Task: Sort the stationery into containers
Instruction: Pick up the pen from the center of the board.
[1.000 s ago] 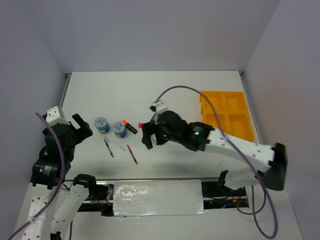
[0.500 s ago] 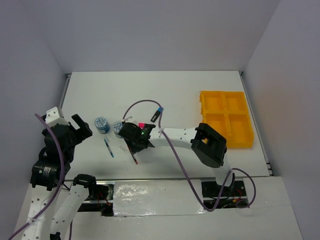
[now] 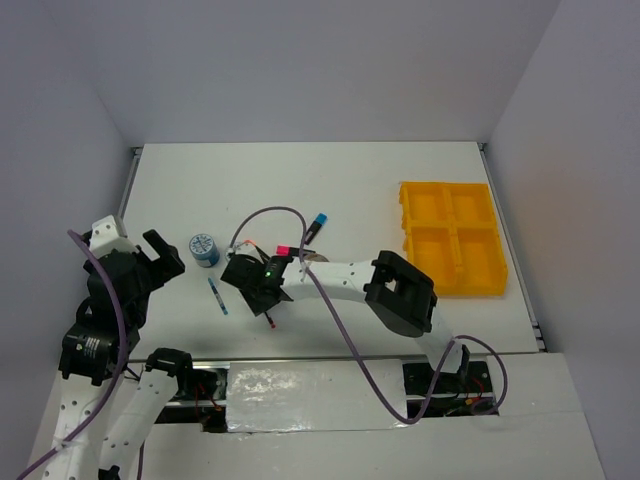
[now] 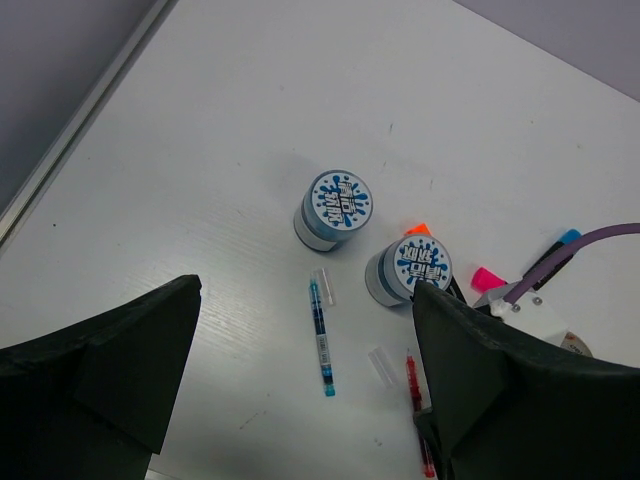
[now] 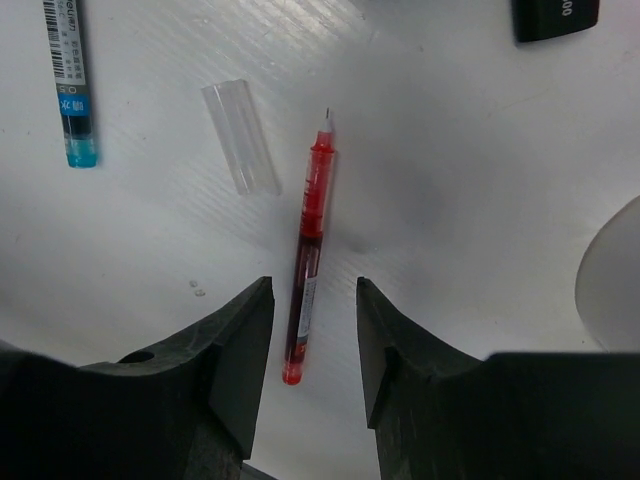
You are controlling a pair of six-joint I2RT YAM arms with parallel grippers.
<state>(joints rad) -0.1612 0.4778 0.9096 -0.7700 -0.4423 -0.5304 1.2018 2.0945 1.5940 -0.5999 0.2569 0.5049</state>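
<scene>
- The white tabletop (image 3: 400, 190) is smooth and matte. All the loose stationery lies on its left half.
- The yellow tray (image 3: 452, 226), moulded plastic with four square compartments, sits far to the right. We see nothing in it, so we judge the sorting is barely started.
- The right tool (image 5: 312, 300) has changed most. A second ago it hung mid-table, right of the tapes. Now it has swung left and dropped low, its dark jaws partly open and closing on either side of the pen, touching nothing yet. We take this as lining up a pick.
- The left tool (image 4: 305, 375) has not moved. It hovers at the left edge, jaws agape and empty.
- The far tape roll (image 4: 336, 208) and the near tape roll (image 4: 410, 270) are squat cylinders with blue-splash labels, standing just beside each other.
- The pink-capped marker (image 3: 282, 250) and the blue-capped marker (image 3: 316, 225) are short, black-bodied sticks.
- The red pen (image 5: 308, 265) is thin, glossy and translucent, lying uncapped between the right jaws.
- The blue pen (image 5: 70, 90) lies well to its left.
- A clear cap (image 5: 241, 136), a small ribbed tube, rests near the red pen's tip.
</scene>
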